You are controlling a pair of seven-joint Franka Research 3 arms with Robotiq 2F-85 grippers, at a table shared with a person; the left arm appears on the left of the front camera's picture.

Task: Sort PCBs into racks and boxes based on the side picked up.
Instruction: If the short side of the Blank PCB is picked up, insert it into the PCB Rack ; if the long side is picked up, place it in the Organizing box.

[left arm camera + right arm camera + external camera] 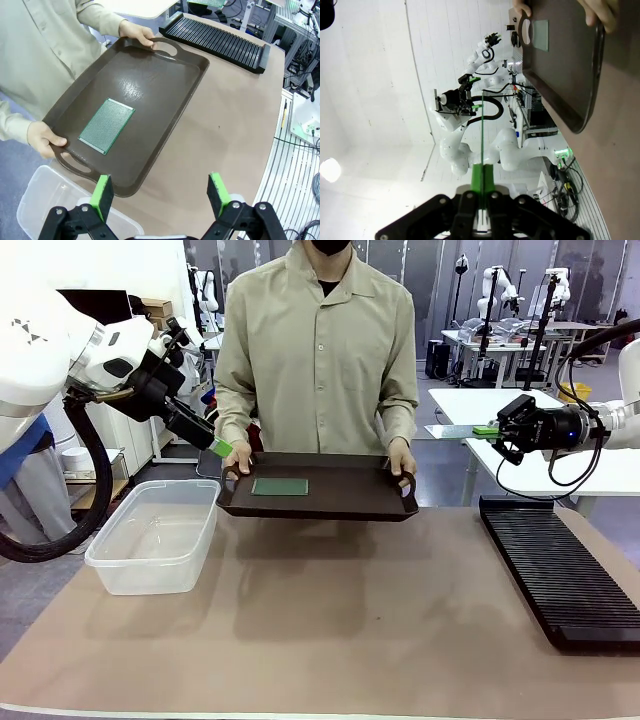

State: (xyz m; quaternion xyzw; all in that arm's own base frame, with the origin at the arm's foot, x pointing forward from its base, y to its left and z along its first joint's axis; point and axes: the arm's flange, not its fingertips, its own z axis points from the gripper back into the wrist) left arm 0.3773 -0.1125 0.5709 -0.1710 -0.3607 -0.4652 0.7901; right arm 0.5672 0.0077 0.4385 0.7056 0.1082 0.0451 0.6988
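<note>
Clear plastic at far left: seeing box (150,575) sitting on table (350,630), open top up, ready for dropped boards. Seeing left gripper (222,448) hanging just beside tray (350,498) at its left handle, fingers (103,196) spread wide, gripping nothing, looking down over tray's near rim, likely lining up for a pick. Seeing person's hands (237,456) gripping both handles, keeping tray level and off table, offering it between arms for reach from either side. Seeing tray PCB (279,486) lying flat left of tray centre, apart from rims, patterned face up; flat lie probably calling for a careful top-down or edge pinch. Seeing right gripper (497,430) hanging high at right, well apart from tray, pads pressed together on held PCB (483,125), pinching one edge and leaving board sticking straight out along fingers, edge-on to wrist camera. Guessing that hold suiting a drop into a slot of rack (560,570), lying on table's right side, slots running across. Judging one board taken, one remaining on tray; held board not yet lowered to rack.
</note>
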